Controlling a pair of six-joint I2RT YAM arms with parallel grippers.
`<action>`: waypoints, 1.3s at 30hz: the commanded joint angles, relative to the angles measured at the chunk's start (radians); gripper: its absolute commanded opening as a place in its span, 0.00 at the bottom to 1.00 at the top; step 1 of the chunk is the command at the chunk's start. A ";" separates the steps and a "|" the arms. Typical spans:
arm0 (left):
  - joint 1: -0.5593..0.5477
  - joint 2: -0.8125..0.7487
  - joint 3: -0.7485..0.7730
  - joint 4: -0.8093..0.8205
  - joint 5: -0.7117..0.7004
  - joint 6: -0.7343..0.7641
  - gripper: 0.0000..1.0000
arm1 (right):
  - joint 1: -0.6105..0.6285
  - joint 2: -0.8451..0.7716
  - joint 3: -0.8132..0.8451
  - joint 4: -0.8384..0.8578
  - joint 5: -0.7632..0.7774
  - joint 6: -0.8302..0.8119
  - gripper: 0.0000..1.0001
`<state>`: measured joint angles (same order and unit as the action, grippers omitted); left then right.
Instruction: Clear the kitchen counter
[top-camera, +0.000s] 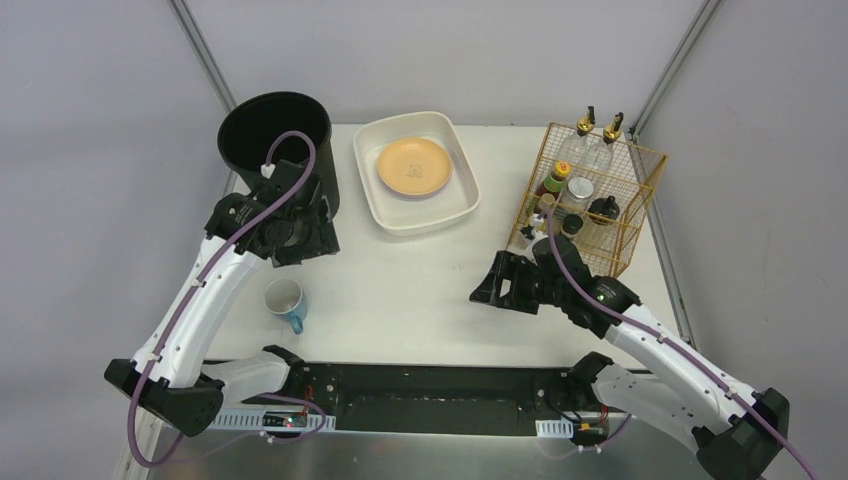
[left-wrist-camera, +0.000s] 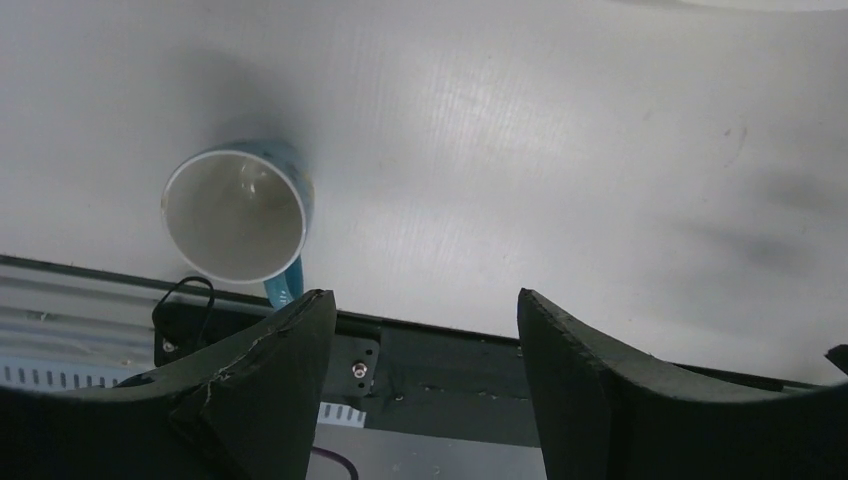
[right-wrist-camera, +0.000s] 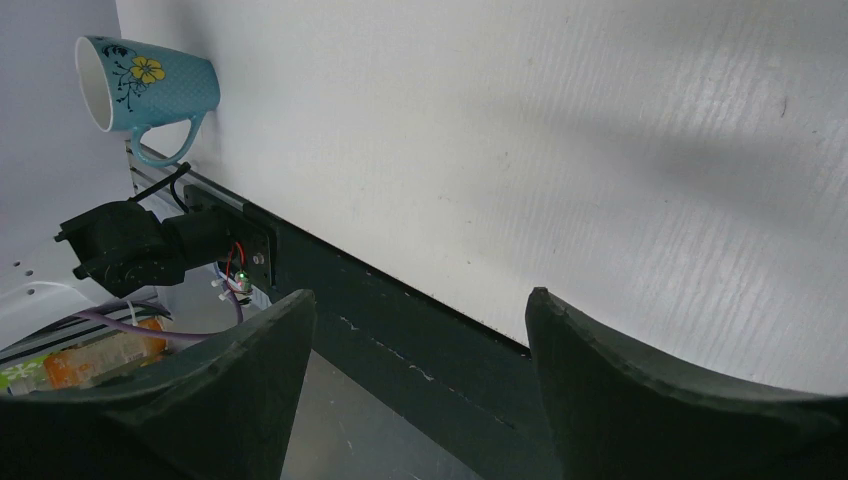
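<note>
The kitchen counter (top-camera: 410, 285) is a white tabletop with a black rail (top-camera: 430, 398) along its front edge. A blue flowered mug (top-camera: 286, 303) stands on it near the front left, also in the left wrist view (left-wrist-camera: 235, 215) and the right wrist view (right-wrist-camera: 150, 85). My left gripper (top-camera: 303, 243) hovers above the counter just behind the mug, and its jaws (left-wrist-camera: 425, 295) are open and empty. My right gripper (top-camera: 488, 290) hangs over the counter's right half in front of the rack, pointing left, also open (right-wrist-camera: 420, 294) with nothing between the fingers.
A white basin (top-camera: 372, 190) at the back centre holds an orange plate (top-camera: 413, 166). A black bin (top-camera: 275, 140) stands at the back left beside the left arm. A gold wire rack (top-camera: 625, 235) with several bottles and jars fills the back right.
</note>
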<state>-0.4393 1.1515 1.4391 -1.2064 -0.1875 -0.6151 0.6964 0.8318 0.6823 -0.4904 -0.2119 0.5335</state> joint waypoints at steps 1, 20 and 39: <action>-0.009 -0.071 -0.101 -0.066 -0.041 -0.069 0.68 | 0.004 -0.001 0.027 0.039 -0.018 -0.015 0.80; -0.008 -0.102 -0.333 -0.118 -0.141 -0.175 0.68 | 0.028 -0.010 0.012 0.044 -0.011 0.006 0.81; 0.108 -0.024 -0.439 0.115 -0.057 0.011 0.67 | 0.033 -0.010 -0.010 0.050 -0.008 0.012 0.82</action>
<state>-0.3569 1.1007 0.9974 -1.1305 -0.2661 -0.6754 0.7246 0.8314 0.6777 -0.4744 -0.2180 0.5381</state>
